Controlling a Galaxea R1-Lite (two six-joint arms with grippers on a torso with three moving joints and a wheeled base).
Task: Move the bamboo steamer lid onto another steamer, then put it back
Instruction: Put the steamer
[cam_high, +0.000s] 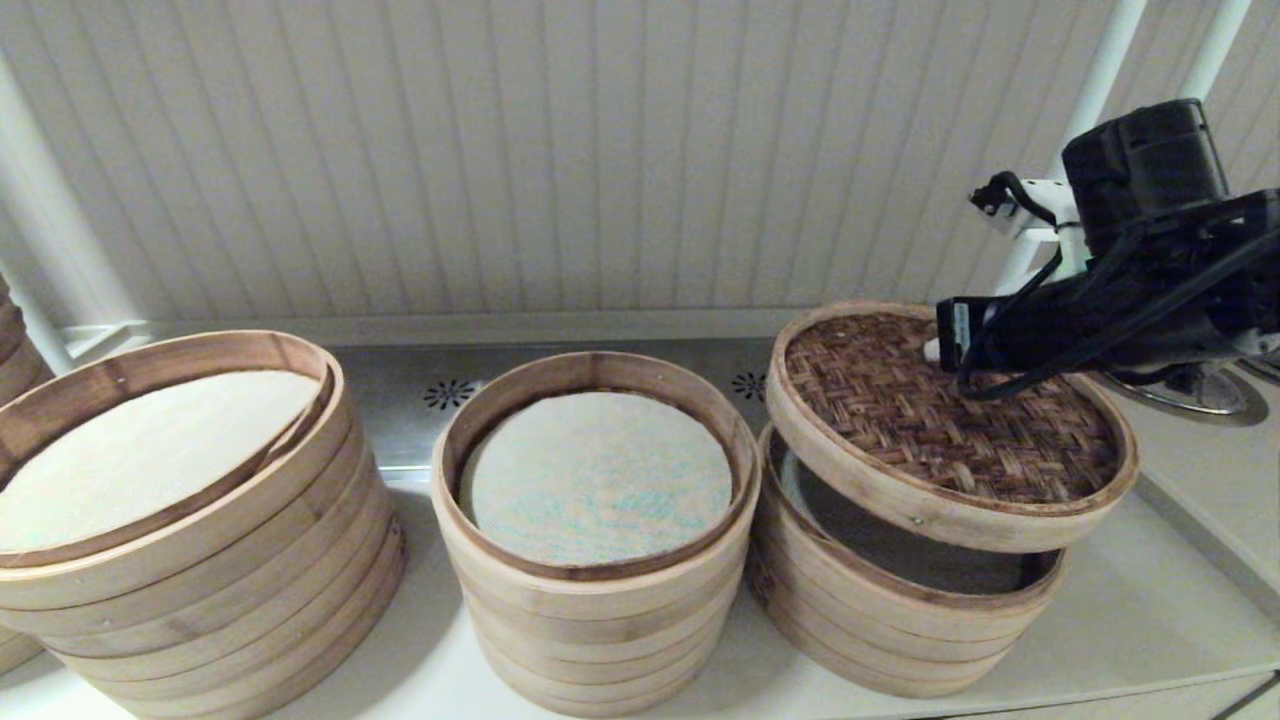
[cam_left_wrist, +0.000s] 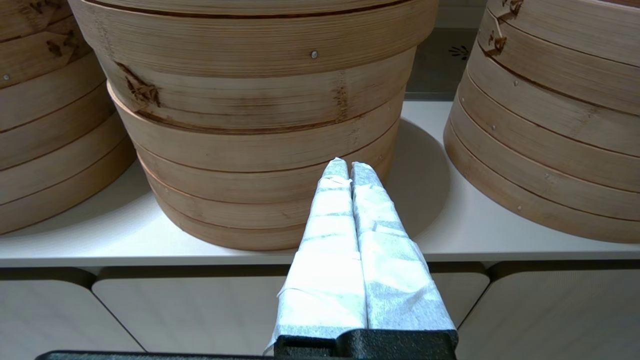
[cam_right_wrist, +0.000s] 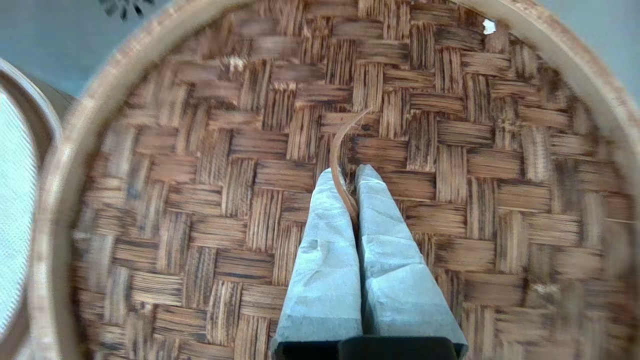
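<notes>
The right hand (cam_right_wrist: 348, 172) pinched a thin loop on the bamboo steamer lid (cam_high: 950, 420), held tilted, overhanging another steamer (cam_high: 900, 620) (near rim raised). The left hand (cam_left_wrist: 348, 165) was closed, empty.

Evenly lit from above, soft and slightly dim, no glare. Gentle shadows pooled on the counter (cam_left_wrist: 430, 165) beside each steamer stack. Sharp across the head and left wrist views. Smeared with blur around the lid rim (cam_right_wrist: 55, 165) in the right wrist view.
</notes>
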